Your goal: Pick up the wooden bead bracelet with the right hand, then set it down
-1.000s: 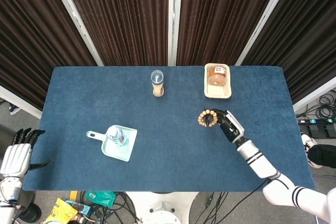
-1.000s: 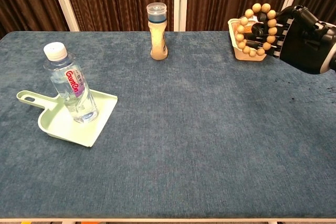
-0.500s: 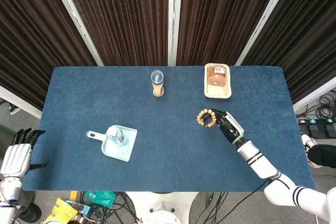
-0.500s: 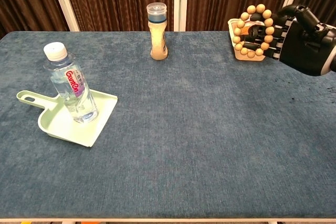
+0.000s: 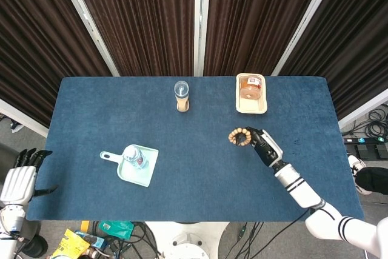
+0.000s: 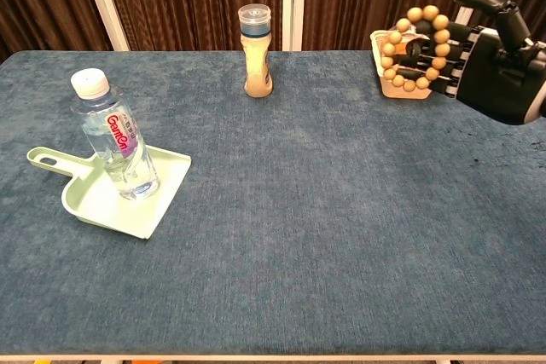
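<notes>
one ring of round wooden beads (image 6: 415,49) hangs off the black robot hand (image 6: 490,61).

A robot test lab or studio: a blue-carpeted table (image 5: 91,107) backed by dark brown curtains (image 5: 139,16) on metal frames, with cables (image 5: 248,238) and clutter on the floor beneath.

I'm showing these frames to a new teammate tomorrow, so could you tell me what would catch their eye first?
First, the right hand at the table's right side, holding the wooden bead bracelet up off the blue cloth, the beads looped over its fingers. Next, the water bottle standing in a pale green dustpan at front left. A clear spice shaker stands at the back centre.
</notes>
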`<move>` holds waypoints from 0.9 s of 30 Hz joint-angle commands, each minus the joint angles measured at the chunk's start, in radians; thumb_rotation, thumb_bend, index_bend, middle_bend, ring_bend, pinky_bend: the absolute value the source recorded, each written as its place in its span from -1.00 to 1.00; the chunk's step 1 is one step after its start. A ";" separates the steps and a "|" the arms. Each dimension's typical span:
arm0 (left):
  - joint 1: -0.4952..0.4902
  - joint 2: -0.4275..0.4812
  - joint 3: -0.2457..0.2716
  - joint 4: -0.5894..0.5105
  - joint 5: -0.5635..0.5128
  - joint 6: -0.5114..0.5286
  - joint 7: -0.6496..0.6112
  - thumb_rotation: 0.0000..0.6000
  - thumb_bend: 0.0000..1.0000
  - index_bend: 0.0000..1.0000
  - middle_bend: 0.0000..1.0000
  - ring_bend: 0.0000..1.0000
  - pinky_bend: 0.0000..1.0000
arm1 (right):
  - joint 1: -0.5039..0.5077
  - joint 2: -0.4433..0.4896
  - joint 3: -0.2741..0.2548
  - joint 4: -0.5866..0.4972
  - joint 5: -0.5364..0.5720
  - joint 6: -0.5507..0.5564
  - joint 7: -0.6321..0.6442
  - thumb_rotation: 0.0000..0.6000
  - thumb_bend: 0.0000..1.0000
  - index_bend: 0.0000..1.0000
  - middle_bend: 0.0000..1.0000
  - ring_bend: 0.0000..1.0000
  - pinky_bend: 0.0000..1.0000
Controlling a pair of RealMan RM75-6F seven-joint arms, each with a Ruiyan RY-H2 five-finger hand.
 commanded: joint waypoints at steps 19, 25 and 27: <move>-0.001 -0.001 -0.002 -0.002 -0.002 0.000 0.007 1.00 -0.93 -0.65 -0.69 -0.89 -0.96 | -0.002 0.001 0.006 0.004 0.009 -0.005 -0.018 -0.26 0.02 0.26 0.14 -0.47 -1.00; -0.002 -0.002 -0.001 0.000 -0.003 -0.004 0.007 1.00 -0.93 -0.65 -0.69 -0.89 -0.96 | -0.003 -0.001 0.005 0.004 0.009 -0.006 -0.034 -0.03 0.00 0.28 0.15 -0.47 -1.00; -0.003 -0.002 -0.002 0.000 -0.003 -0.004 0.006 1.00 -0.93 -0.65 -0.69 -0.89 -0.96 | -0.003 -0.001 0.004 0.004 0.007 -0.005 -0.034 0.06 0.00 0.28 0.15 -0.47 -1.00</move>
